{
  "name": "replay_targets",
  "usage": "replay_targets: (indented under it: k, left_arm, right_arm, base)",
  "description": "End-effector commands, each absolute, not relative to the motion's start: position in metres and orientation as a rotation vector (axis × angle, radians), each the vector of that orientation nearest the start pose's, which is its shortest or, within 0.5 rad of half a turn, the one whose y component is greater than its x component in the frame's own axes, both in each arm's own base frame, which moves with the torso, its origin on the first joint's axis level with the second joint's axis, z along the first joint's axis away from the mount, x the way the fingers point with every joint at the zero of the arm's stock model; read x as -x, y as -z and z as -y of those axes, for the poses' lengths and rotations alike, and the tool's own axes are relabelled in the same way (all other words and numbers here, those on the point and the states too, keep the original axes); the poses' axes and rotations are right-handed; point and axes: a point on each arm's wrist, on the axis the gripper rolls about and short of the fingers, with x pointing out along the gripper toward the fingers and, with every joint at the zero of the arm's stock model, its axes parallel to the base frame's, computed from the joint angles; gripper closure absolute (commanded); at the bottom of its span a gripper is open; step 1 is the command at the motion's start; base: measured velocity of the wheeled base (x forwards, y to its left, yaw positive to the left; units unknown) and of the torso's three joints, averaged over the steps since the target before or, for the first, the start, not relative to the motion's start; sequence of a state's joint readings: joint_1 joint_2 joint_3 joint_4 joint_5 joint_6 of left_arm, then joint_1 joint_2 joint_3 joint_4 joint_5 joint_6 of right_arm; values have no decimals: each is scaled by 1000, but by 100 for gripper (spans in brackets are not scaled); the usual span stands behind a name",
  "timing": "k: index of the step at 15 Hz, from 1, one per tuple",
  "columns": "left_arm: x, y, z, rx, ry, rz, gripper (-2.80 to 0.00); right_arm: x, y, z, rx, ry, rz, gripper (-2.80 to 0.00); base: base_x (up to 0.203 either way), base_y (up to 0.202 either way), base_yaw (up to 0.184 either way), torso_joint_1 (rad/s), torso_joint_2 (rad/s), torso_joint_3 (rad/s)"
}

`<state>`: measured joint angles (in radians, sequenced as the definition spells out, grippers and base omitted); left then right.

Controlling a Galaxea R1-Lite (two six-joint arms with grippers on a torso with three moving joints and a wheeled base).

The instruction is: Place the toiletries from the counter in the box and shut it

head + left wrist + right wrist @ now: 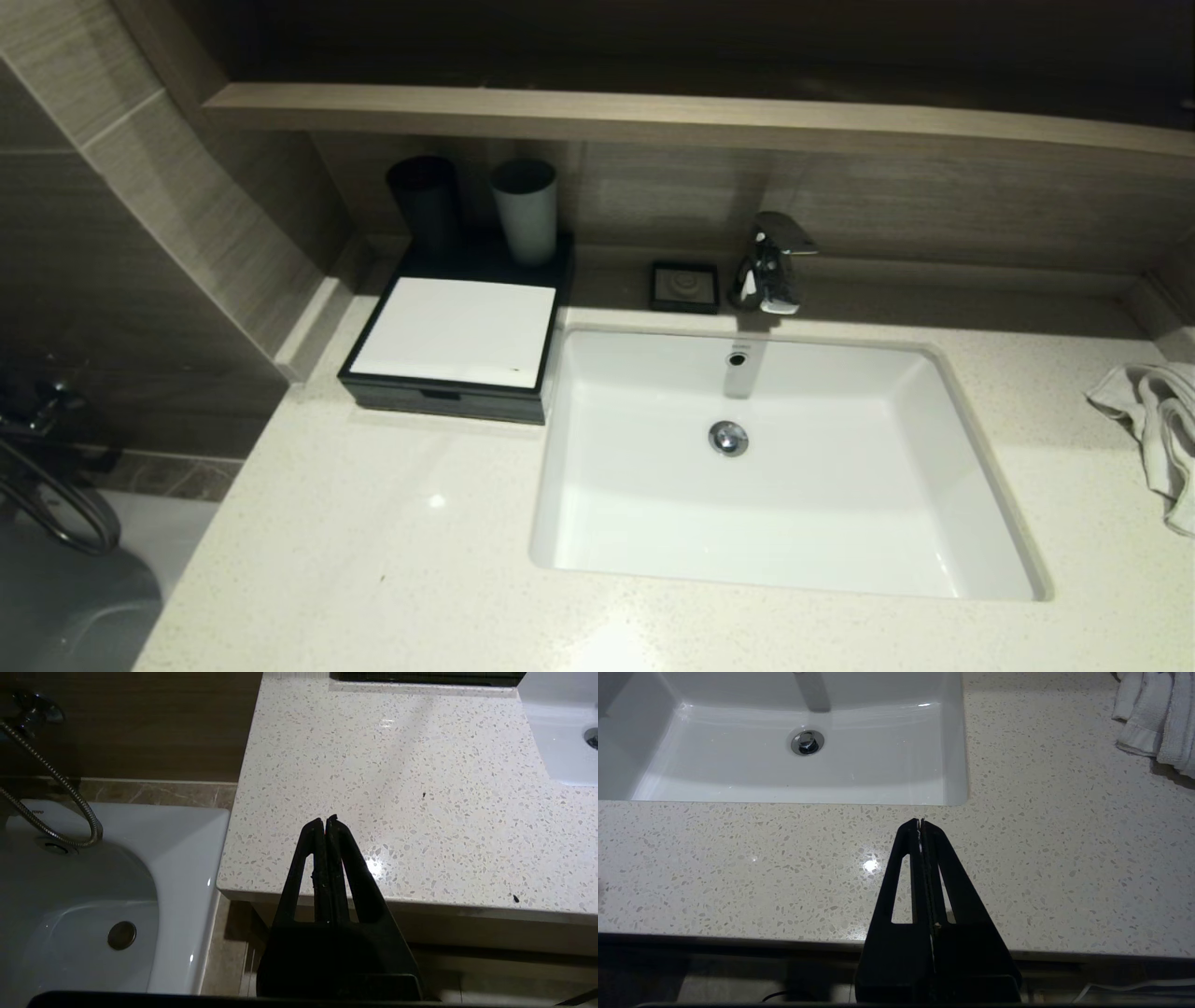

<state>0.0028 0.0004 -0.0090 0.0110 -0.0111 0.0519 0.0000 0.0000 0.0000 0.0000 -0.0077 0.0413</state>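
Black box [455,341] with white top panel standing on the counter [373,560], just left of the sink basin [971,467], its drawer front pushed in flush. No packets seen on the speckled stone. Behind the box, a dark cup [424,201] and a grey cup [526,211], perhaps resting on its back edge. Small black dish [685,286] beside the faucet [770,263]. White towel [1158,429] at far right. Left gripper [325,820] over the counter's front edge, fingers pressed together, holding nothing. Right gripper [920,822] likewise closed and empty, before the basin.
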Motion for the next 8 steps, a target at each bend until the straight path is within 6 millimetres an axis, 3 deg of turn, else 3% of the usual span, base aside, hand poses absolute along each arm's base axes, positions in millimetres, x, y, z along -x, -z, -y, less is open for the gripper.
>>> replay_targets:
  k: [1, 8]
  left_arm:
    - [23, -76, 0, -52, 8, 3, 0]
    - [23, -76, 0, -52, 8, 5, 0]
  right_arm:
    - [23, -75, 0, -41, 8, 0, 0]
    - [23, -75, 0, -41, 8, 0, 0]
  base:
    - [0, 0, 0, 0, 0, 0]
    - [0, 0, 0, 0, 0, 0]
